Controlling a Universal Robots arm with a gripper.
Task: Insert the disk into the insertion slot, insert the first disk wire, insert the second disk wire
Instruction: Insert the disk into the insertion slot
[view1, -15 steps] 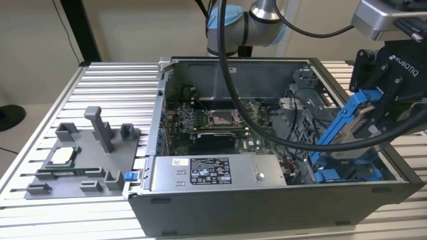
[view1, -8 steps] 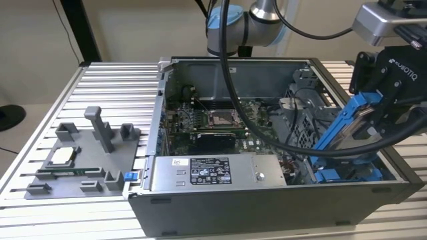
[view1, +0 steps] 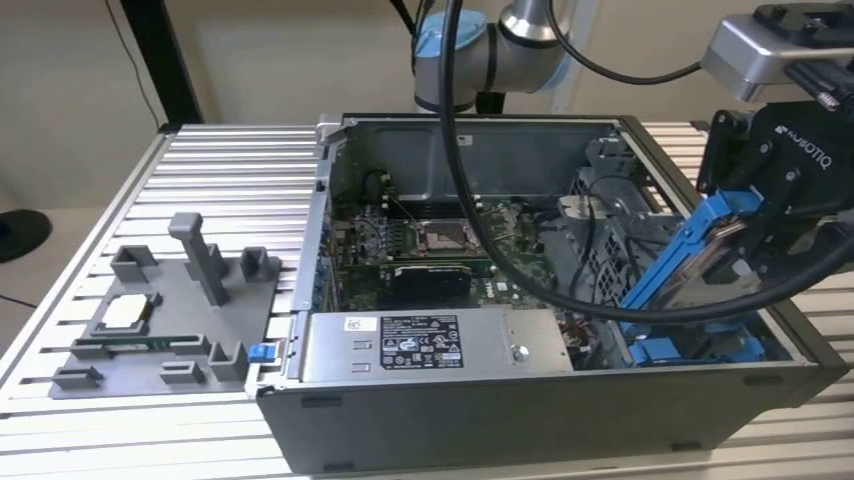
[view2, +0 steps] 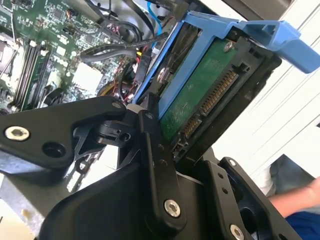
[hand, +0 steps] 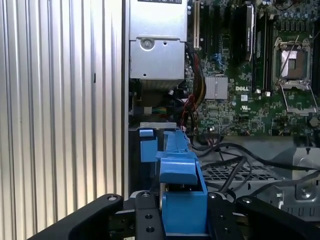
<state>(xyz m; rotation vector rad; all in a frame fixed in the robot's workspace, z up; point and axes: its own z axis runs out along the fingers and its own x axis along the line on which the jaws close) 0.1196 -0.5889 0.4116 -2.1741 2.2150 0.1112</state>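
Blue plastic frame round a silver-grey body: the disk (view1: 667, 265). Clamped on both sides by the black fingers (hand: 146, 222) of the gripper (view1: 761, 240), pressed in against the frame. Held in the air at the exterior view's right, over the open computer case (view1: 534, 420) and above the insertion slot (view1: 714, 340), not yet inside it. Tilted steeply, long axis slanting from low over the case's inside up toward the exterior view's right. Green circuit-board face and connector row turned to the second wrist view. Thick black cable (view1: 534, 280) looping across the motherboard. Ribbed grey desk (view1: 227, 170) under the case.
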